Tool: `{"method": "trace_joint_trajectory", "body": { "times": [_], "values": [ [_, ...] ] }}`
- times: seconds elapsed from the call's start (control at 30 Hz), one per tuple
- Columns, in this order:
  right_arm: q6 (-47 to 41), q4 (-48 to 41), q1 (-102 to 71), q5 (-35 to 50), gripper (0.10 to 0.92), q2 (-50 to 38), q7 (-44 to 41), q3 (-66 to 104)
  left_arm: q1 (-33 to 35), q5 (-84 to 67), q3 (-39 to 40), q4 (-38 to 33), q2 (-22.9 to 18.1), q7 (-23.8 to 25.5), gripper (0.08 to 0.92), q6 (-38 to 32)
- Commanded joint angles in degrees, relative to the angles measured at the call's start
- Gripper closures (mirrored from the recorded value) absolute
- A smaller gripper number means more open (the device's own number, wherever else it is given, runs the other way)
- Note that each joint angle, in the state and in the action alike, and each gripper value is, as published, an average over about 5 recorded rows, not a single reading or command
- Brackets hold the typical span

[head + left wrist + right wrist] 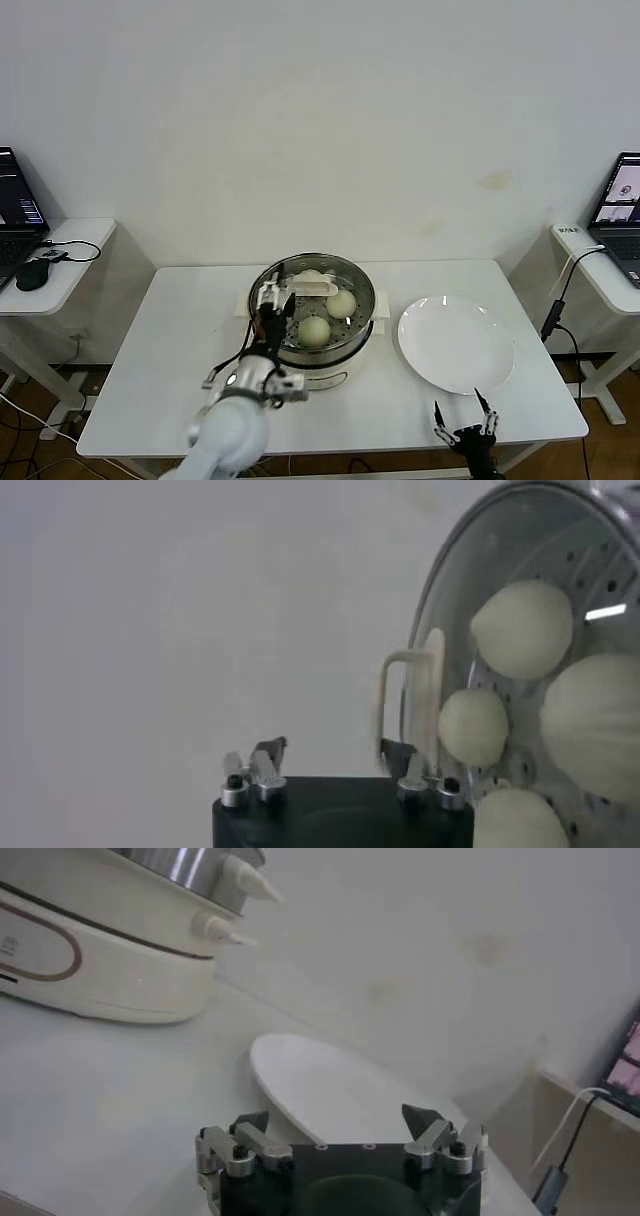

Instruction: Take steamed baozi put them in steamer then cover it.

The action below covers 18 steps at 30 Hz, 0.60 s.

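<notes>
Nearest the head camera, the left gripper (268,312) hung over the steamer's (262,282) rim at about 9 o'clock, fingers spread and holding nothing; in the left wrist view its jaws stood apart with the cover's handle (408,712) just beyond them, not clasped. The cover (312,290) sat on the steamer, its handle (314,288) near the centre. Through the glass three baozi showed plainly from the head: one at 6 o'clock (314,331), one at 3 o'clock (341,303), one at 12 o'clock (311,277); the left wrist view showed four (521,628). The plate (456,344), at 3 o'clock from the steamer, lay bare. The right gripper (467,429) was parked at the table's (170,360) near edge, 6 o'clock from the plate, fingers open and empty. Judgement: the covering step looked complete and the lid let go. The next move would call only for lifting the left gripper clear without catching the handle or nudging the cover off its seat.
</notes>
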Motion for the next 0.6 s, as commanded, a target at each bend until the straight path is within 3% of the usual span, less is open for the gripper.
{"method": "trace_joint_trajectory", "body": {
  "times": [0.03, 0.23, 0.37, 0.6],
  "values": [
    [1.4, 1.2, -0.6, 4.3, 0.203, -0.8, -0.6, -1.4, 28.3, -54.2, -26.2, -8.9, 1.8, -15.7, 0.196, -27.6],
    [0.4, 3.3, -2.8, 8.8, 0.203, -3.4, -1.1, -3.7, 37.5, -76.8, -29.3, -7.5, -1.2, -22.3, 0.177, -27.5],
    [-3.4, 6.2, -5.3, 15.5, 0.202, -6.3, -2.3, -6.1, 41.4, -79.1, -28.9, -5.0, -4.2, -24.4, 0.177, -29.4],
    [-9.7, 10.5, -8.1, 23.7, 0.203, -9.2, -4.1, -7.6, 42.2, -76.9, -27.8, -1.1, -8.3, -24.8, 0.177, -33.9]
  ]
}}
